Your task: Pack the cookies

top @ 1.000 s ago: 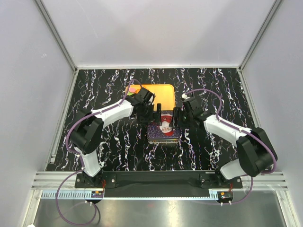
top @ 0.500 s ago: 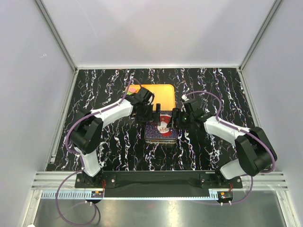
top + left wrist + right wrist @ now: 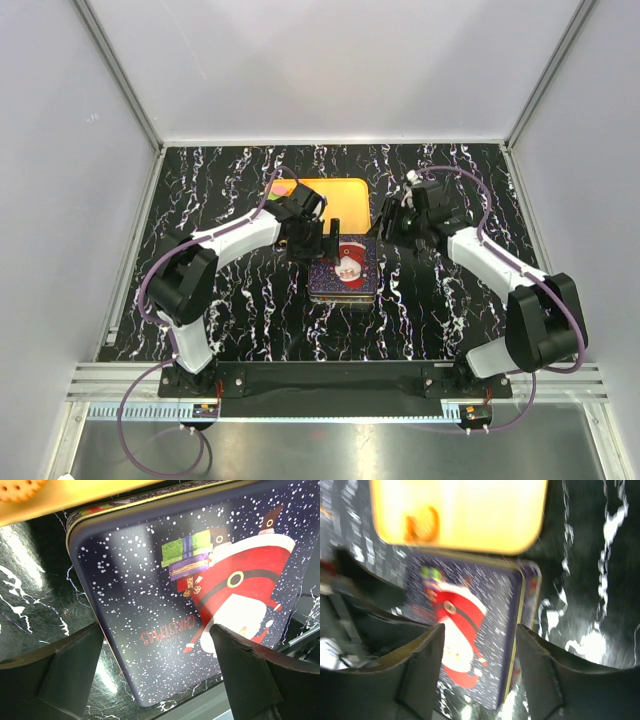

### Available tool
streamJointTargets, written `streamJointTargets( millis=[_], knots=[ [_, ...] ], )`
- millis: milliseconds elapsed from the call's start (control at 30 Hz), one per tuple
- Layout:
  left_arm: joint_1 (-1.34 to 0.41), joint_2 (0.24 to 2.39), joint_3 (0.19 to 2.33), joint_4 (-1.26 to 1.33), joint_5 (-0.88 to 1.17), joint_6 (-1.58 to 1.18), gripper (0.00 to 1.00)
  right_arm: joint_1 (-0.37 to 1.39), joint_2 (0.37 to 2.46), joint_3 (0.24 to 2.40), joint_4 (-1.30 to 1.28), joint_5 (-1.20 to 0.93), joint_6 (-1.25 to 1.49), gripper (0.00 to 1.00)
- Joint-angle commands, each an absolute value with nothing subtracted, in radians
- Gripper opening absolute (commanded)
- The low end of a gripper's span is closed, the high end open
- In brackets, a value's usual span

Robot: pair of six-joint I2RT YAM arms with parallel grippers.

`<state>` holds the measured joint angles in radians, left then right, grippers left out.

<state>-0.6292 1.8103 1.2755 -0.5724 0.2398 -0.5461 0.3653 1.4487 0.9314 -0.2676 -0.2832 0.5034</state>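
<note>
A dark blue Christmas tin with a Santa lid stands at the table's middle, lid lying on it. In the right wrist view the lid sits a little offset, with the base's rim showing at its right. My left gripper is open over the tin's left edge, its fingers straddling the lid. My right gripper is open and empty, above and behind the tin's right side. One orange cookie lies on the orange tray; it also shows in the left wrist view.
The orange tray lies right behind the tin, touching or nearly touching its far edge. Small pink and green things lie at the tray's far left corner. The black marbled table is walled in by white panels.
My right gripper has pulled away from the tin's right side, up and to the back right. The lid now lies flat on the tin. My left gripper has barely moved.
</note>
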Motion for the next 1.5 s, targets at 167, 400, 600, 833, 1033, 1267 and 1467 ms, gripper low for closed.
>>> streamJointTargets(
  millis=[167,400,600,833,1033,1267,1467],
  knots=[
    [-0.621,1.816,1.289,-0.554,0.261,-0.52,0.95,0.344,1.557,1.074,-0.116,-0.455,0.581,0.39],
    [-0.621,1.827,1.293,-0.558,0.256,-0.52,0.95,0.342,1.822,0.986,0.156,-0.48,0.69,0.13],
    [-0.621,1.827,1.298,-0.572,0.241,-0.517,0.95,0.344,1.872,0.818,0.331,-0.46,0.753,0.04],
    [-0.617,1.827,1.275,-0.555,0.238,-0.522,0.94,0.342,1.729,0.738,0.278,-0.407,0.73,0.05],
    [-0.615,1.819,1.289,-0.56,0.232,-0.515,0.95,0.342,1.626,0.826,0.085,-0.338,0.651,0.15],
    [-0.614,1.807,1.304,-0.572,0.232,-0.499,0.95,0.334,1.436,0.927,-0.195,-0.14,0.54,0.7],
    [-0.614,1.813,1.313,-0.568,0.242,-0.497,0.96,0.318,1.296,0.792,-0.172,-0.234,0.597,0.82]
  ],
)
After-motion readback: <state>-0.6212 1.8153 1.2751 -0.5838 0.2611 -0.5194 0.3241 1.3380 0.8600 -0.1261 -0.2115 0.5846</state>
